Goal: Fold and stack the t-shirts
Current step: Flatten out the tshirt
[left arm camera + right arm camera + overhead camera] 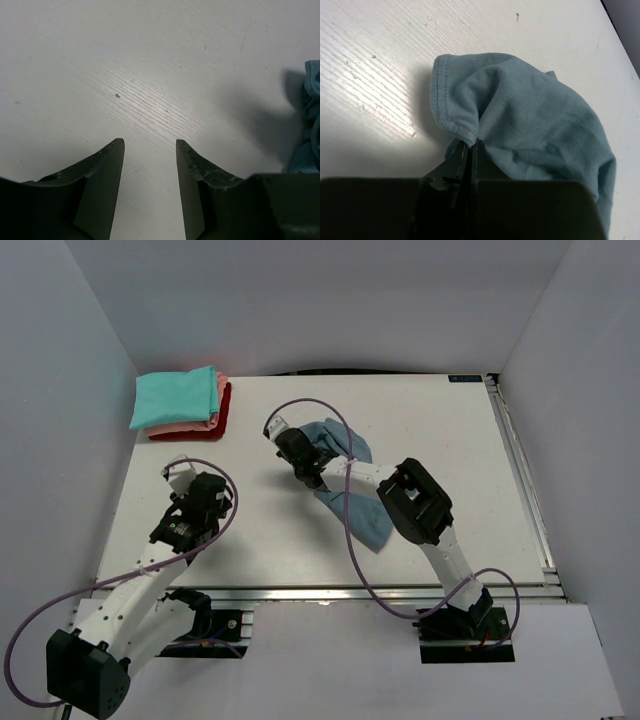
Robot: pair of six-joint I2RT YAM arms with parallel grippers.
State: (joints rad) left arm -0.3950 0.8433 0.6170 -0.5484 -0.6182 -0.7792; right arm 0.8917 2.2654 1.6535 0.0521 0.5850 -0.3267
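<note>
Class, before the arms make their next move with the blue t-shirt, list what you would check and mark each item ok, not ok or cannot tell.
1. Grip: right gripper shut on the slate-blue t-shirt at its stitched edge: ok.
2. Free arm: left gripper open, empty, over bare table: ok.
3. Cloth flat: not ok, bunched.
4. Target: folded stack of t-shirts apart from both arms: ok.
5. Which side faces up: cannot tell.
</note>
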